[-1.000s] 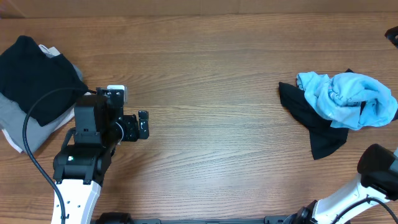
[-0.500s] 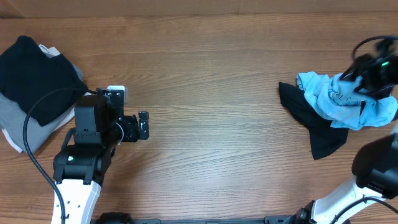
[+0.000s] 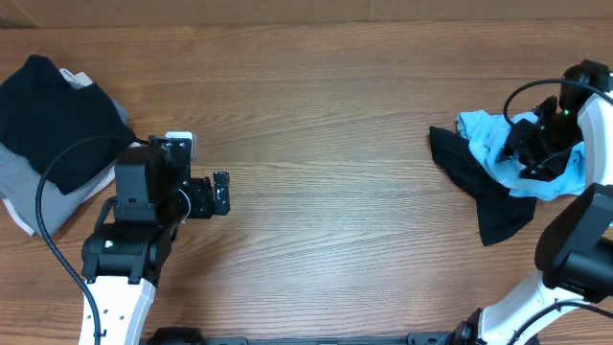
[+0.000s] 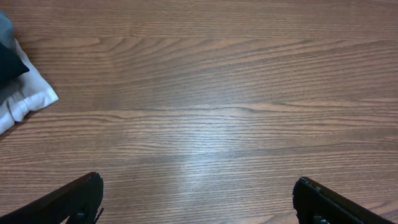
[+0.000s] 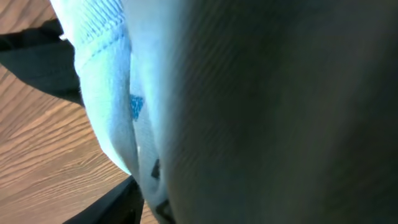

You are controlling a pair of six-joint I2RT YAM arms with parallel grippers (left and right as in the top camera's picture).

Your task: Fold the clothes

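Note:
A crumpled light blue garment [image 3: 498,142] lies on top of a black garment [image 3: 490,206] at the right of the table. My right gripper [image 3: 532,144] is down on the blue garment, pressed into its folds. In the right wrist view blue fabric [image 5: 124,93] fills almost everything and hides one of the fingers, with black cloth [image 5: 37,62] at the upper left. My left gripper [image 3: 221,192] hangs open over bare wood at the left; in its wrist view the left gripper [image 4: 196,193] holds nothing between its fingertips [image 4: 90,186].
A stack of folded clothes [image 3: 53,125], black on top of grey and white, sits at the far left edge. Its white corner [image 4: 28,99] shows in the left wrist view. Wooden tabletop [image 3: 326,144] lies between the two piles.
The right arm has swung in from the right edge and come down onto the blue garment. The left arm has not moved.

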